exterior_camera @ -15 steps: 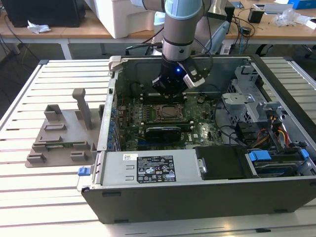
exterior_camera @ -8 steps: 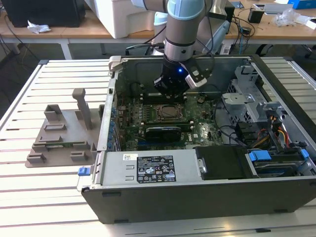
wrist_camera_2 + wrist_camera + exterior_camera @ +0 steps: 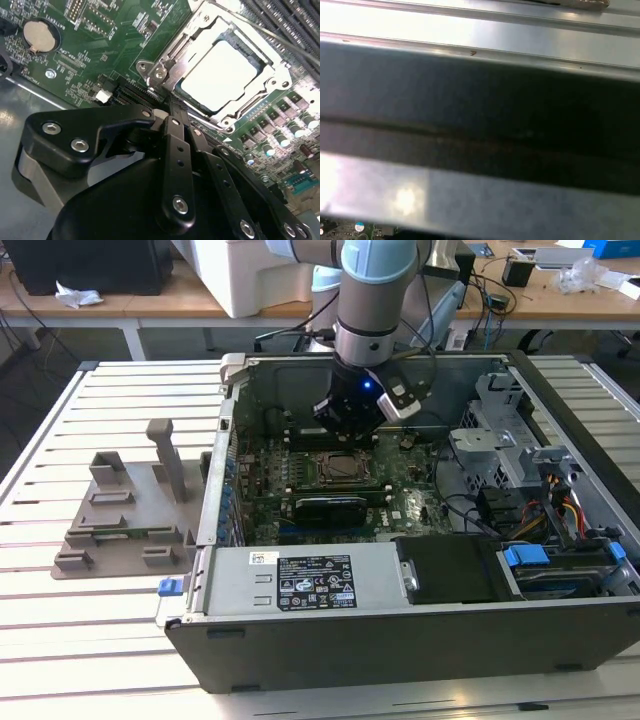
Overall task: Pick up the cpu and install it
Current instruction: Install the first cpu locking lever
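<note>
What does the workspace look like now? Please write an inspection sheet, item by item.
Surface: slatted white table carrying an open computer case.
Job's things: cpu lies in the motherboard socket; socket frame open around it.
Clutter: grey plastic tray on the table, at the exterior view's left of the case.
Grippers: gripper inside the case, just above the socket.
Cables: coloured wire bundle at the case's exterior-view right.
Surroundings: wooden desks behind.
</note>
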`<state>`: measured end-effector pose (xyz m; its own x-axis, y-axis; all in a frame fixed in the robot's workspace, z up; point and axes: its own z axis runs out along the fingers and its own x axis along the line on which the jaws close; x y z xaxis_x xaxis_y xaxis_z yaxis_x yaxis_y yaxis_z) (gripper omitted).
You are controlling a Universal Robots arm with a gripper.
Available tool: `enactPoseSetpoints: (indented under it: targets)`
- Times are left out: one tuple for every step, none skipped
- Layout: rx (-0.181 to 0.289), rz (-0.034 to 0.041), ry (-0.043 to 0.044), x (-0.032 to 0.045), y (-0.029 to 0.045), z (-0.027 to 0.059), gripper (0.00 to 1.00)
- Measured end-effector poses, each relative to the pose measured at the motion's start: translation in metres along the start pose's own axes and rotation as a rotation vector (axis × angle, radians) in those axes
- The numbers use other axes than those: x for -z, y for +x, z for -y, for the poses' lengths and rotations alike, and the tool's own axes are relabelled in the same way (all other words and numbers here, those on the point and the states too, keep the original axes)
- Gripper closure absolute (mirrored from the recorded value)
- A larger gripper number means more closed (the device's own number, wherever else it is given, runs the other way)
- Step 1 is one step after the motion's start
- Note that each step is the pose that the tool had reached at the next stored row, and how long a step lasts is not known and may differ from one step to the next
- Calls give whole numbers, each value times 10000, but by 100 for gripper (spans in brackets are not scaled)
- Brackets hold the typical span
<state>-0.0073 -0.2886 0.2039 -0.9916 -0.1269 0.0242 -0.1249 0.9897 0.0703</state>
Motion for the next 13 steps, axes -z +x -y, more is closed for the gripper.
enactPoseSetpoints:
  targets:
    - [0,-1,-2,-1,1,3,89]
    - [-2,-3,-2,-5,1,5,89]
    - [0,-10,4,-13,-2,7,89]
    - [-1,-11,0,-25,-8,9,89]
    - [-3,-13,4,-32,-13,9,89]
    - [-3,-14,4,-39,-19,7,89]
    - [-2,-11,3,-45,-27,4,89]
    - [0,-9,0,-45,-29,3,89]
    - [0,-8,-3,-43,-30,3,89]
    - [0,-8,-2,-35,-30,2,89]
    - [3,8,-13,6,-33,-6,89]
    - [2,-1,-4,39,-30,-7,89]
    - [0,-1,0,56,-29,-8,89]
